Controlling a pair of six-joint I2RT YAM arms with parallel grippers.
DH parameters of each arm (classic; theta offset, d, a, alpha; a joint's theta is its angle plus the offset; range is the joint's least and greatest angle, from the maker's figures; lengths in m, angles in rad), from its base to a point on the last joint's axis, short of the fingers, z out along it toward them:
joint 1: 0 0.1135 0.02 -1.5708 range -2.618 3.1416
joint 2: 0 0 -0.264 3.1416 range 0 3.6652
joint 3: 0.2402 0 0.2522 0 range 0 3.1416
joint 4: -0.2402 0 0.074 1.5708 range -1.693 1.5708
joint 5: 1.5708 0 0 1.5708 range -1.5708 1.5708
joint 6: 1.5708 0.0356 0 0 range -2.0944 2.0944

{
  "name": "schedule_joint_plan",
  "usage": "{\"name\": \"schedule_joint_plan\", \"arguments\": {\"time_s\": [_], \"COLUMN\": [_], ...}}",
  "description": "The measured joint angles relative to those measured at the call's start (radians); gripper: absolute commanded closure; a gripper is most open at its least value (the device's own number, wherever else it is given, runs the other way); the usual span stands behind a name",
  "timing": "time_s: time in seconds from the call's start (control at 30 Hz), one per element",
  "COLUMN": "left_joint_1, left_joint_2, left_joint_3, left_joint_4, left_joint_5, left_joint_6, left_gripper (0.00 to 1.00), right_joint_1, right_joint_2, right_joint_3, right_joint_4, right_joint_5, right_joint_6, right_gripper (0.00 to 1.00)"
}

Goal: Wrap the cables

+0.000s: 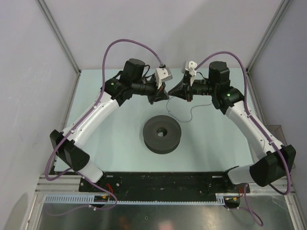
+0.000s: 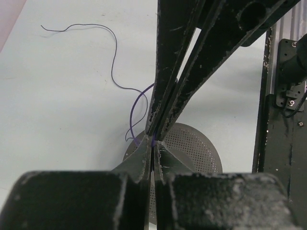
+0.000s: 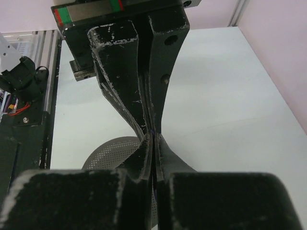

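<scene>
The left gripper (image 2: 151,149) and the right gripper (image 3: 152,143) meet tip to tip in the air. Both have their fingers pressed together, and the seams line up almost as one line. This looks like a handover or a re-grip of the thin, dark purple, hair-like wire (image 2: 113,62), with the pinch point held clear of the pale green table (image 1: 216,143) so the loose length can hang and be guided. A purple streak sits right in the left gripper's closed tips, so it is pinching the wire. The strand also shows faintly at the right gripper's closed seam, so that gripper is pinching the wire too. From the pinch the wire drops in a small loop just under the fingertips. It then wanders off beneath the right gripper towards that arm's side, with its free end pointing away from the left gripper. Its long axis therefore runs roughly along the line of the two grippers, not towards the bases. The round dark grey foam spool with a centre hole (image 1: 153,139) lies below and nearer the bases than the fingertips. It is apart from the wire and seems to carry no turns yet, so the winding is probably still ahead.
</scene>
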Motion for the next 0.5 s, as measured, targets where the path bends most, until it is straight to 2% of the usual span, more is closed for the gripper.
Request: {"name": "schedule_joint_plan", "arguments": {"time_s": [0.1, 0.13, 0.2, 0.33, 0.5], "left_joint_1": [0.0, 0.002, 0.02, 0.145, 0.393], "left_joint_2": [-0.005, -0.008, -0.03, -0.098, -0.13], "left_joint_3": [-0.01, -0.017, -0.053, -0.169, -0.381], "left_joint_4": [0.008, 0.009, 0.016, 0.025, 0.082], "left_joint_5": [-0.005, -0.006, -0.003, 0.047, 0.13], "left_joint_6": [0.003, 0.006, -0.009, -0.072, -0.207], "left_gripper": [0.5, 0.41, 0.3, 0.2, 0.17], "right_joint_1": [-0.009, -0.014, -0.039, -0.123, -0.24], "right_joint_2": [0.002, 0.002, 0.002, -0.001, -0.02], "right_joint_3": [0.0, 0.0, 0.0, 0.0, 0.0], "right_joint_4": [-0.001, -0.001, -0.002, -0.034, -0.139], "right_joint_5": [-0.001, -0.002, -0.004, -0.005, -0.004], "right_joint_6": [0.0, 0.0, 0.0, -0.021, -0.101], "right_gripper": [1.0, 1.0, 1.0, 1.0, 1.0]}}
